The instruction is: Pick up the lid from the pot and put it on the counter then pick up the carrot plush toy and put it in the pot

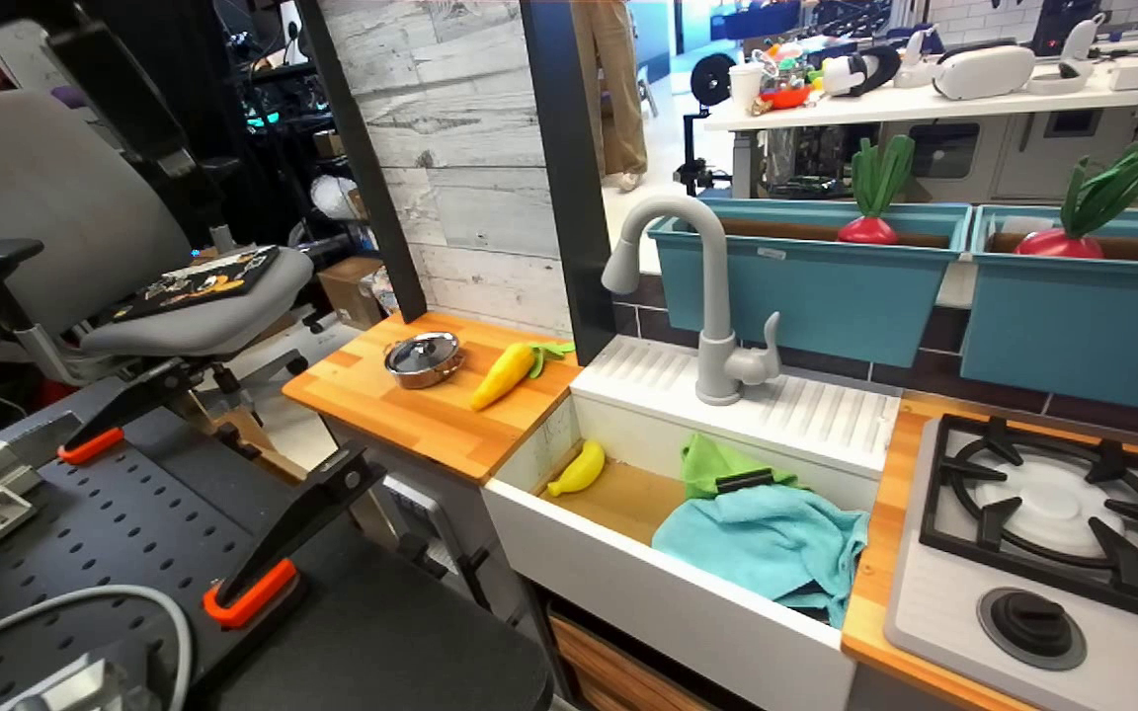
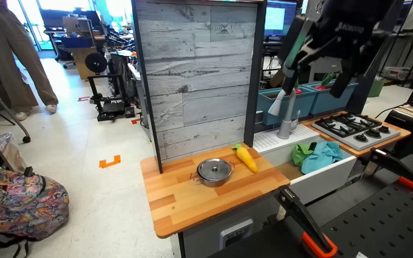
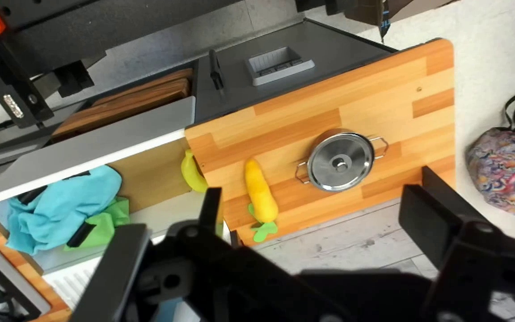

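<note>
The silvery round lid (image 1: 424, 349) (image 2: 214, 169) (image 3: 341, 161) with a small knob rests on top of the shiny steel pot (image 1: 428, 376) (image 2: 213, 182) (image 3: 324, 137), covering its inside. The pot stands on the wooden counter (image 1: 431, 431) (image 2: 181, 206) (image 3: 382, 96). The yellow-orange carrot plush toy (image 1: 507, 376) (image 2: 246, 158) (image 3: 260, 192) with green leaves lies on the counter beside the pot, on the sink side. My gripper (image 2: 314, 84) (image 3: 312, 194) is open and empty, high above the counter and apart from everything; in the wrist view its fingers stand wide apart.
The white sink (image 1: 668, 612) beside the counter holds a yellow banana (image 1: 579, 468) and blue (image 1: 767, 538) and green cloths. A grey faucet (image 1: 717, 296) stands behind it. A wood-patterned wall panel (image 2: 199, 79) rises behind the counter. A stove (image 2: 357, 130) stands past the sink.
</note>
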